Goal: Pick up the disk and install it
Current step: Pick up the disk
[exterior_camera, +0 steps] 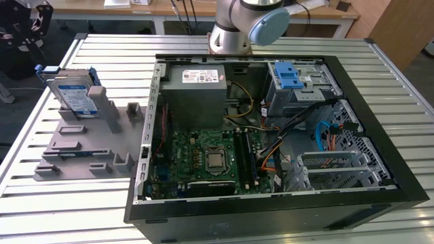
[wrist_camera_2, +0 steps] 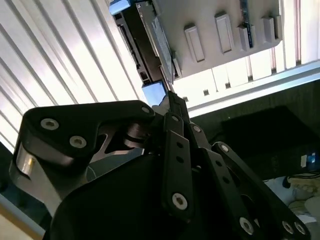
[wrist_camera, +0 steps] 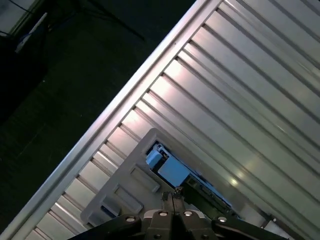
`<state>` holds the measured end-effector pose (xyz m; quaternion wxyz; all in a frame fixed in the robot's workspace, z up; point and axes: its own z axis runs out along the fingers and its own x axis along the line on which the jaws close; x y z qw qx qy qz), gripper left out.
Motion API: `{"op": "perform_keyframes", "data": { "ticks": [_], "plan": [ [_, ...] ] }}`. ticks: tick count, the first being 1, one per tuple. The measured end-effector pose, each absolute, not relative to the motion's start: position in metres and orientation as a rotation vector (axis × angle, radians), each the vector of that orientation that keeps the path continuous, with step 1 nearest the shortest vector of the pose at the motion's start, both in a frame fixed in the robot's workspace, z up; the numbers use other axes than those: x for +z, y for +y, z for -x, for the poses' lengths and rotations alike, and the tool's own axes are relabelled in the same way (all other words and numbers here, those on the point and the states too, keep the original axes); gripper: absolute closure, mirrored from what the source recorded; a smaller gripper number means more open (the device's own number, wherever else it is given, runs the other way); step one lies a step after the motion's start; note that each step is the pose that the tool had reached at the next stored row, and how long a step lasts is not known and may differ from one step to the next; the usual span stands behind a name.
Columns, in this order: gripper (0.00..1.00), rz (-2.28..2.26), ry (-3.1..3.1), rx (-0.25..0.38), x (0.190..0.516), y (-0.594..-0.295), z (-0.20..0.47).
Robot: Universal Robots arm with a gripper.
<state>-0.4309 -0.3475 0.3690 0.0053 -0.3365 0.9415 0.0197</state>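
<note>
The silver metal disk in a blue plastic carrier stands on edge in the grey plastic rack. The print on its white-and-blue label is too small to read. The black gripper is near it, fingertips pressed together, holding nothing.

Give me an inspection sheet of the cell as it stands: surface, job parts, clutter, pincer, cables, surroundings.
Surface: slatted metal table, carrying an open PC case and a grey holder.
Job's things: disk stands on edge in the holder, not installed; cage with blue latch sits in the case.
Clutter: nothing seen.
Grippers: pincer shut, holding nothing, aimed at the disk.
Cables: orange, black and blue leads inside the case.
Surroundings: desks behind the table; dark floor beside it.
</note>
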Motion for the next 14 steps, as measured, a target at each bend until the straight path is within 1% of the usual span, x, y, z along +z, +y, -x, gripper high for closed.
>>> {"op": "perform_keyframes", "data": {
  "ticks": [14],
  "plan": [
    [0.89, 1.415, 2.798, 0.063, 0.3676, -0.3475, 0.4309]
  ]
}}
